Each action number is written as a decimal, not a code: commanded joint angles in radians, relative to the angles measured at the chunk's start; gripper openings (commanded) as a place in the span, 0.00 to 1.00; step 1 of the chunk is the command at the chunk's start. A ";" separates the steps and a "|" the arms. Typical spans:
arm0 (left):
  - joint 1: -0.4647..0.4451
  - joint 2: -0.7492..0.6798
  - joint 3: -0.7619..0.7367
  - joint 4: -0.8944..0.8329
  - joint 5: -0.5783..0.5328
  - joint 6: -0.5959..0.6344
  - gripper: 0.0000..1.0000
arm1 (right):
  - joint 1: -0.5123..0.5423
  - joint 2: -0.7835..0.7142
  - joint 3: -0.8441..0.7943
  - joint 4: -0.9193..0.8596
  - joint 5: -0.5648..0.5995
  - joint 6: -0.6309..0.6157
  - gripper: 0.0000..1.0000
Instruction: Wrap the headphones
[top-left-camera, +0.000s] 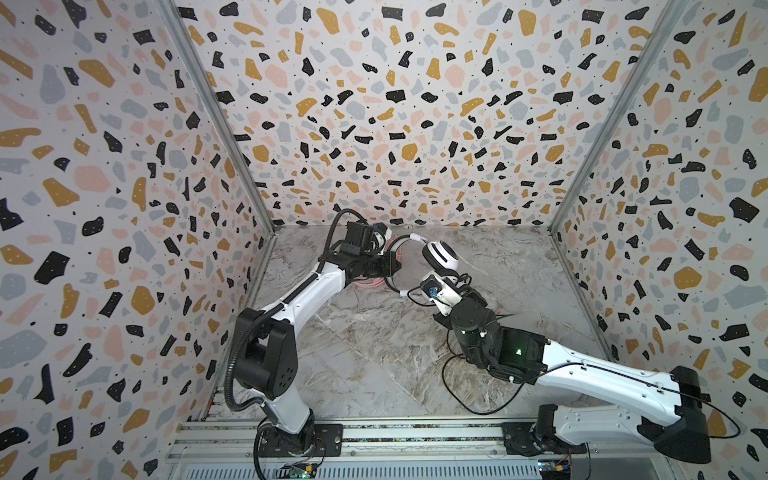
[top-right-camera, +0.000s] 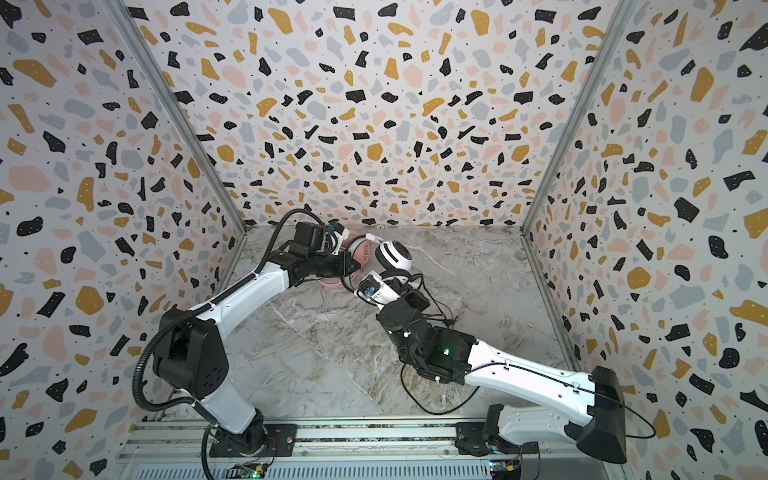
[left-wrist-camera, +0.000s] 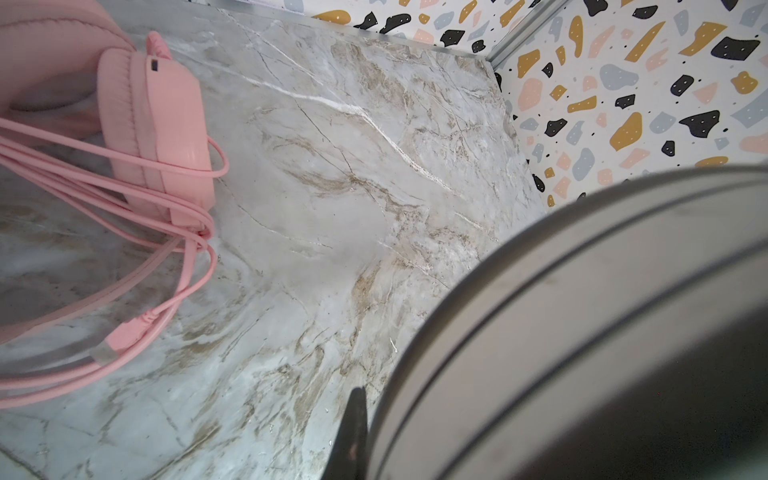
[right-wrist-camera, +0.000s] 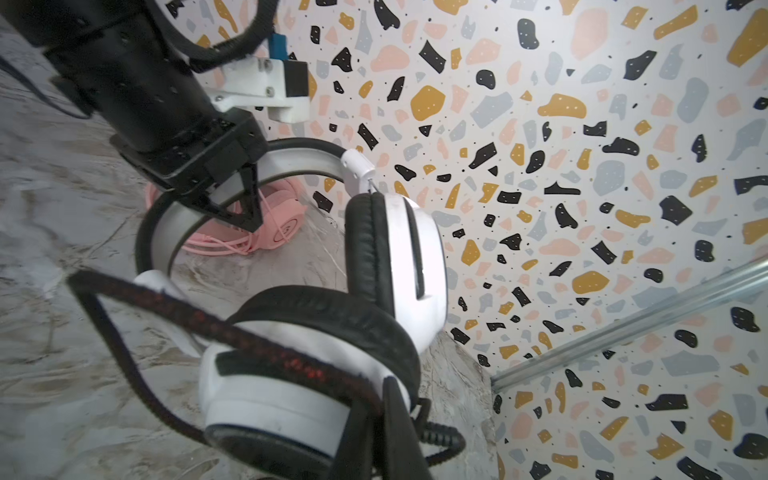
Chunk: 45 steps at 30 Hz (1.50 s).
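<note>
The glossy white-and-black over-ear headset (right-wrist-camera: 395, 266), black pads (right-wrist-camera: 365, 249) wrinkled, is held near the back of the marble-patterned tabletop (left-wrist-camera: 332, 249) — left end effector (right-wrist-camera: 237, 216) clamped on its curved headband (right-wrist-camera: 307, 164), right end effector (right-wrist-camera: 380, 411) pinched on its black braided cable (right-wrist-camera: 232, 332), flecked red. Just beside lies the matte pink headset (left-wrist-camera: 153, 124), thin pink cable (left-wrist-camera: 124, 187) looped around it.

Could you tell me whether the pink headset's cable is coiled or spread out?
Coiled: the pink cable lies in bunched loops at the pink earcup.
</note>
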 joint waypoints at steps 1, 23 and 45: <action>-0.007 -0.027 0.033 0.046 0.076 -0.023 0.00 | -0.046 0.006 0.069 0.049 0.046 -0.036 0.03; -0.055 -0.062 0.062 -0.010 -0.006 0.090 0.00 | -0.294 0.067 0.300 -0.247 -0.438 0.055 0.04; -0.050 -0.061 0.067 -0.048 0.007 0.050 0.00 | -0.134 0.209 0.314 -0.231 -0.004 -0.027 0.03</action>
